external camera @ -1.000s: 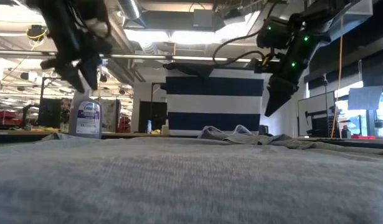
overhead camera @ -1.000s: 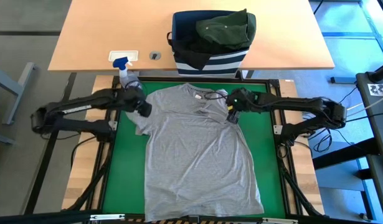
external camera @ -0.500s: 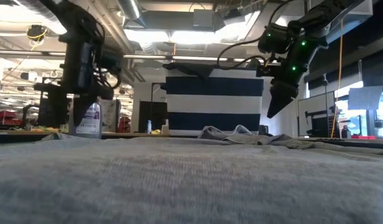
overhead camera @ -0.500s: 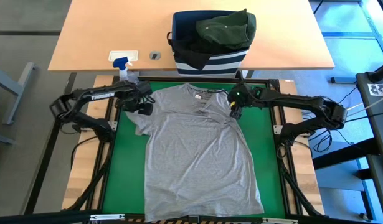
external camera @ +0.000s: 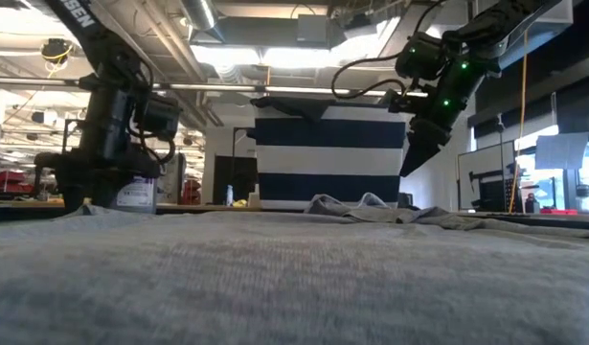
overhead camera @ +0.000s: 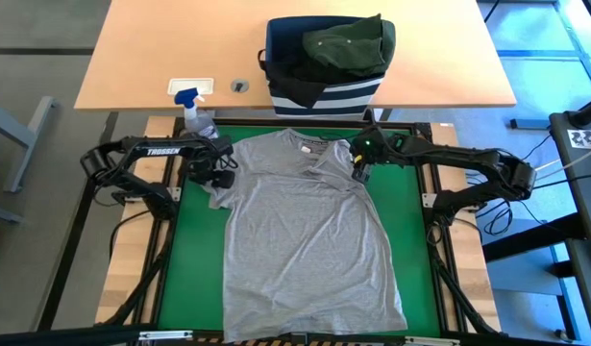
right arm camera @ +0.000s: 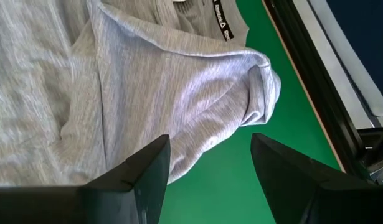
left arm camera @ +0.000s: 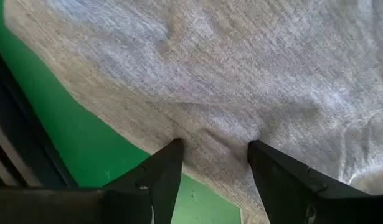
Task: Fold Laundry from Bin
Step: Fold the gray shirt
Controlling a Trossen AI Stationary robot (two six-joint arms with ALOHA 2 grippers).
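**Grey shirt spread flat, both grippers at the sleeves**

Grey cotton covers most of the green mat (overhead camera: 184, 259): the light grey T-shirt (overhead camera: 305, 231) lies face up, collar toward the bin (overhead camera: 324, 96), which stands beyond the mat on the wooden table (overhead camera: 141, 48) with the dark olive garment (overhead camera: 348, 43) heaped in its mouth. A spray bottle (overhead camera: 191, 108) stands just beside the mat's far left corner.

The step in hand looks like the fold of this shirt's left sleeve. The left gripper (left arm camera: 213, 155) is down on the left sleeve, its fingers (left arm camera: 163, 171) parted and pressing into the cloth near the hem, with nothing pinched between them yet. The right gripper (right arm camera: 207, 165) hovers above the rumpled right sleeve, jaws wide and empty.

Next, I judge, the left gripper must close on its sleeve edge. The right one can stay where it is, and its sleeve is already folded inward over the shirt.
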